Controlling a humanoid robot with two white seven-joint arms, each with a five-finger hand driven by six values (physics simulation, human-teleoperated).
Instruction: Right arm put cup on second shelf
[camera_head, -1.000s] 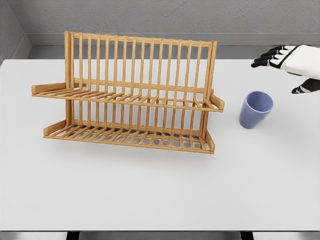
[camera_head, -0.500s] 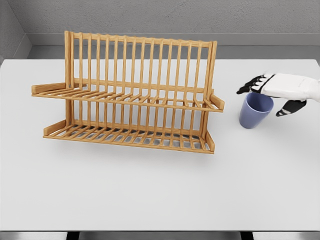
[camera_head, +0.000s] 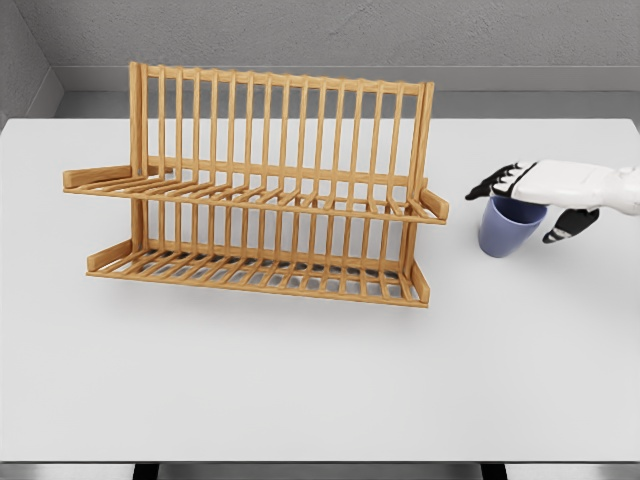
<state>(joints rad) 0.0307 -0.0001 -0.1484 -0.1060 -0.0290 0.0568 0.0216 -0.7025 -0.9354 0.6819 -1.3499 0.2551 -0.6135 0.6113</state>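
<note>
The cup (camera_head: 508, 232) is a plain, handleless tumbler in a muted blue-violet, slightly wider at the rim than at the base, with a smooth matte skin. It stands upright on the counter (camera_head: 320, 380), to the right of the wooden dish rack (camera_head: 262, 190) and just clear of the rack's right end, roughly level with the gap between its two tiers. Most of the cup's mouth is covered by the right hand (camera_head: 540, 190), which comes in from the right edge and lies palm-down across the rim. The hand is white with black fingertips; its fingers (camera_head: 490, 184) reach out past the cup's left side toward the rack, and the thumb (camera_head: 566, 226) hangs down on the cup's right (whether any of them actually presses the cup wall cannot be told from this view). The fingers look loosely extended, not closed around the cup.

The rack is light-coloured slatted wood with an upper and a lower shelf and a tall back of upright bars; both shelves hold nothing.

The counter is a flat, pale white top. Behind it runs a grey wall (camera_head: 330, 35) with a lighter band along its base.
</note>
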